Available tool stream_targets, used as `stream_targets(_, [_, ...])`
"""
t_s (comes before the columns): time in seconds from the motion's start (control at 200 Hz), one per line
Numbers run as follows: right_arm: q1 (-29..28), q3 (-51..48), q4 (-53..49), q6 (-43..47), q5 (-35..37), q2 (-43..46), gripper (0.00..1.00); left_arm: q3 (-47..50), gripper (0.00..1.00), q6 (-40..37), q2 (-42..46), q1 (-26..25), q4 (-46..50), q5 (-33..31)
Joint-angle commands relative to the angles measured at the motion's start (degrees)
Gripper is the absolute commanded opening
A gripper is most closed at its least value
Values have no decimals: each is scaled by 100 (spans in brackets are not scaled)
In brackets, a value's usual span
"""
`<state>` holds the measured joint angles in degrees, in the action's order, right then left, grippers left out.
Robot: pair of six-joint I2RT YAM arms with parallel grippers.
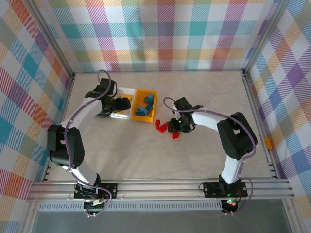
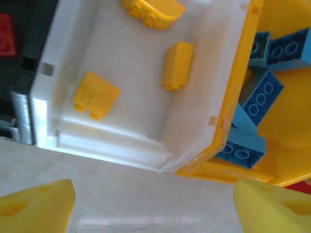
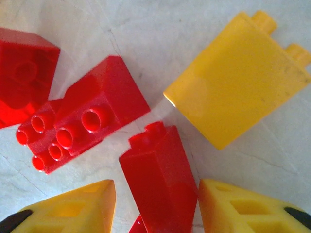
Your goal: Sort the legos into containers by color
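My right gripper (image 3: 155,196) is low over the table, its yellow fingers on either side of a tall red lego (image 3: 156,162) that lies there. The right finger (image 3: 243,208) touches the brick; a strip of table shows between it and the left finger. Beside it lie a studded red lego (image 3: 85,116), another red one (image 3: 22,73) and a yellow lego (image 3: 238,77). My left gripper (image 2: 154,194) stands open with nothing in it, above the white container (image 2: 43,97), which holds three yellow legos (image 2: 95,94). The orange-yellow container (image 2: 243,170) holds blue legos (image 2: 262,97).
A black container (image 2: 24,53) with a red lego (image 2: 6,41) in it sits left of the white one. In the top view the containers (image 1: 145,116) stand in a row at centre left, and the loose red legos (image 1: 160,127) lie just right of them. Metal rails edge the table.
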<state>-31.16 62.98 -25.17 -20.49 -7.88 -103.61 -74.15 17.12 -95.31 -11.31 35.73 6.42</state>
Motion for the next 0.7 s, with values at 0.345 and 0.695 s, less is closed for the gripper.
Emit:
stream_targets(0.345, [-44,-540,30,-166,-106,506,54,-1683,84,-225,-1866,-256,-116,561])
stream_targets(0.695, [-42,-764,-31,-98,-44,678,55,-2262,83,-224,-2574,-920,-125,750])
